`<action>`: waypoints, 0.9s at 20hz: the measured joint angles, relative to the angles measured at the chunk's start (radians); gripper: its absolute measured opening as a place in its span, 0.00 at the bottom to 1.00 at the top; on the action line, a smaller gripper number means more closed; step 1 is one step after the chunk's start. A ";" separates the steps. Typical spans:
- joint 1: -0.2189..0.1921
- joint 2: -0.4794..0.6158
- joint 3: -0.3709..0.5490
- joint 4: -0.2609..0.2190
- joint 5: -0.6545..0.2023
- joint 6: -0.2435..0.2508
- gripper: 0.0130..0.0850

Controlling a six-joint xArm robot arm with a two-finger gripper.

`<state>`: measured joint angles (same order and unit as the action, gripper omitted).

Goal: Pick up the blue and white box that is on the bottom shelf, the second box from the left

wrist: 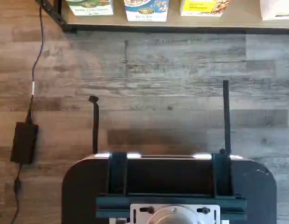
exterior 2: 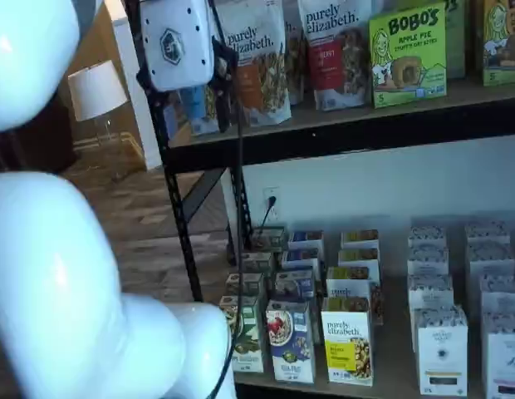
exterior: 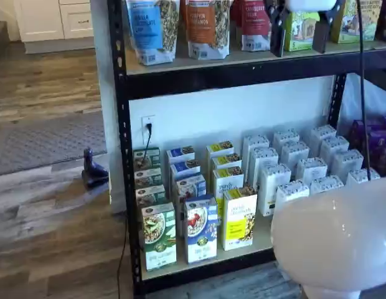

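The blue and white box stands upright at the front of the bottom shelf, between a green-and-white carton and a yellow-and-white carton. It also shows in a shelf view and, as its lower part only, in the wrist view. My gripper hangs high up at the level of the upper shelf, far above and to the right of the box. Its two black fingers stand apart with a plain gap, open and empty. Its white body shows in a shelf view.
White cartons fill the shelf's right part. Granola bags stand on the higher board. My white arm blocks the lower right. A black power adapter with its cable lies on the wood floor. The dark mount shows in the wrist view.
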<state>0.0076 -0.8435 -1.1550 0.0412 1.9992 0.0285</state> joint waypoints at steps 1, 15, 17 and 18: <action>-0.018 -0.002 0.002 0.020 -0.003 -0.009 1.00; 0.028 -0.028 0.089 0.009 -0.099 0.028 1.00; 0.052 -0.032 0.115 0.000 -0.124 0.048 1.00; 0.065 -0.033 0.129 -0.005 -0.136 0.059 1.00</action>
<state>0.0721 -0.8763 -1.0258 0.0365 1.8633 0.0874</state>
